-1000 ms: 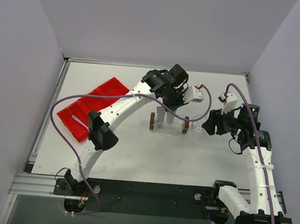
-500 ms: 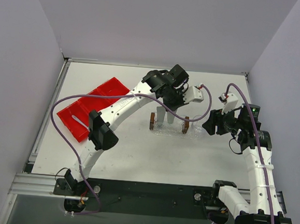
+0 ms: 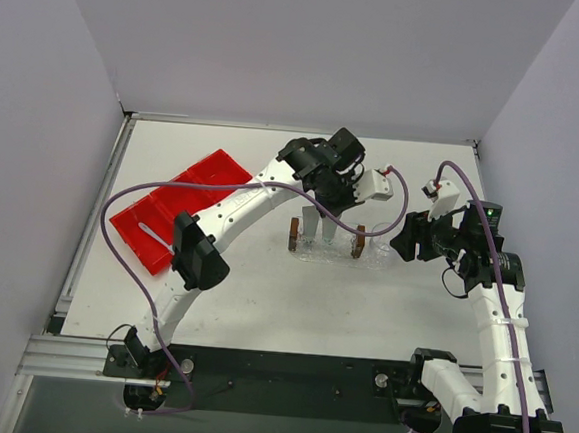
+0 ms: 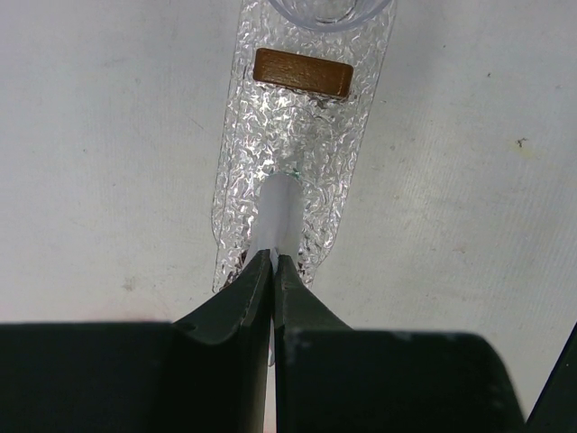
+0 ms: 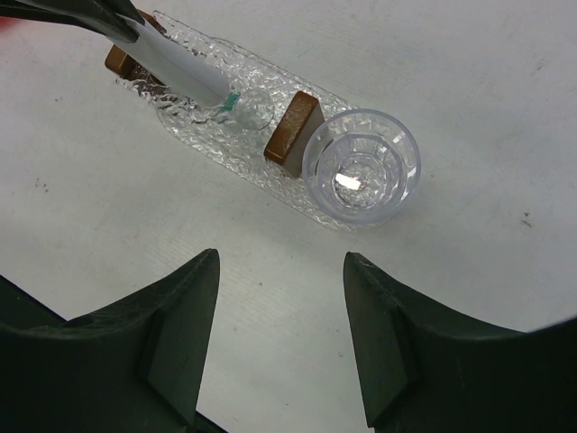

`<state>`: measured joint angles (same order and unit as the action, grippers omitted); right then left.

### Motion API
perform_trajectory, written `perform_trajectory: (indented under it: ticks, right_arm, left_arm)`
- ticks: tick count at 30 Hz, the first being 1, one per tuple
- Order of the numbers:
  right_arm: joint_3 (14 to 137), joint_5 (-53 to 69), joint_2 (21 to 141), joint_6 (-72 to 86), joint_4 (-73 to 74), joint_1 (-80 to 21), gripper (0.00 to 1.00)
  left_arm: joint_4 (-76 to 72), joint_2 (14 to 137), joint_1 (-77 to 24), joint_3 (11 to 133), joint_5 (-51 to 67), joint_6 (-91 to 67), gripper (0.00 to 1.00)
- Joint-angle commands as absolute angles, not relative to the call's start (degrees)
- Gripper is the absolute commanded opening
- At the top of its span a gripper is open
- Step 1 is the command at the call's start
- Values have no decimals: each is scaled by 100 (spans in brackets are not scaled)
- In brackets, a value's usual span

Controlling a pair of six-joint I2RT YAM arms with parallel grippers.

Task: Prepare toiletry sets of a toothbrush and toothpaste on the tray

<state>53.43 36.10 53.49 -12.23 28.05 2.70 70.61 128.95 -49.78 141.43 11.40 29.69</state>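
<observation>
silvery-grey flat toothpaste tube (image 4: 278, 212) is sticking out of the left gripper's (image 4: 273, 262) clamped jaws over the clear textured plastic tray (image 4: 270, 126); right gripper (image 5: 279, 271) is gaping, jaws apart.

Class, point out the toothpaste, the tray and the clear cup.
toothpaste (image 4: 278, 212), left wrist view, middle of the tube's body.
tray (image 4: 231, 198), left wrist view, its textured left edge.
clear cup (image 5: 361, 176), right wrist view, its base.

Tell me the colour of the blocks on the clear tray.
Brown; the left wrist view shows one block best.
</observation>
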Motion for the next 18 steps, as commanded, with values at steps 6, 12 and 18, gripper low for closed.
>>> perform_trajectory:
  ticks: [6,12,18]
  right_arm:
    - [5326,3753,5317,-1266,2733,316,52]
    - [5335,3753,5335,-1274,2742,325,52]
    - [5335,3744,5335,-1275,2733,325,53]
  left_arm:
    - [6794,12876,-4939,14133,1345,3041,0]
    - [6803,12920,-4922,14115,1371,3041,0]
    - [6785,12973,-4904,14133,1362,3041,0]
